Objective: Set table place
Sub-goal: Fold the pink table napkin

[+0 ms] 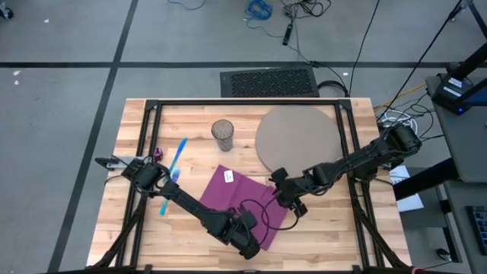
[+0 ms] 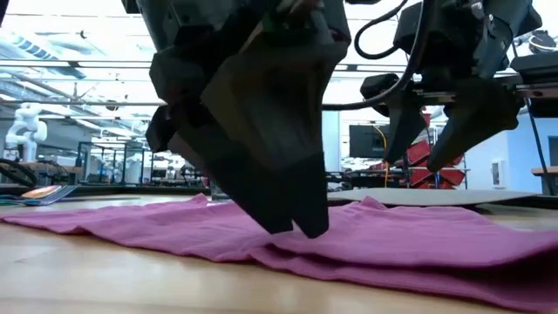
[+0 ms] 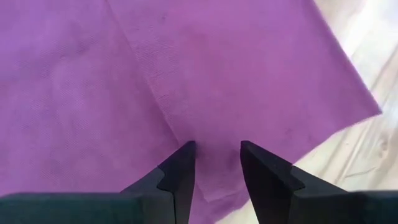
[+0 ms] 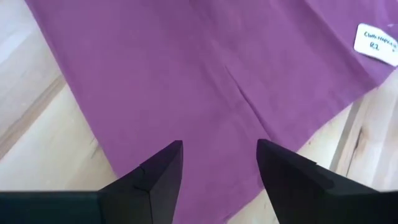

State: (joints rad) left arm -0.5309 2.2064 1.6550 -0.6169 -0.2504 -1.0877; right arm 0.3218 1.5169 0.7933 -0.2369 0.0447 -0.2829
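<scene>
Bench: a light-wood plank bench (image 1: 137,228) with a black frame, seen from above, carrying an unfinished place setting.

Napkin: a purple cloth napkin (image 1: 228,194) lies flat near the front middle of the bench, turned at an angle, with a small white label (image 1: 227,176) on its upper part. It sits beside the mat rather than squared to it, which suggests it is the item being arranged.

Left hand: the left hand (image 3: 216,163) is down over the napkin's front corner, its fingers parted a little with cloth showing in the gap; it is not pinching anything yet, likely poised to catch a fold.

Right hand: the right hand (image 4: 219,155) hovers over the napkin's edge nearest the mat, fingers about half open and holding nothing, probably placed to take the opposite side so the cloth can be moved or straightened.

Mat: a big round grey-tan mat (image 1: 297,137) rests at the back right, bare.

Glass: a clear glass (image 1: 222,135) stands upright just left of the mat.

Cutlery: a blue plastic piece (image 1: 178,156) lies at the left, apart from the mat, not yet set.

Progress: early, judging by the bare mat.
</scene>
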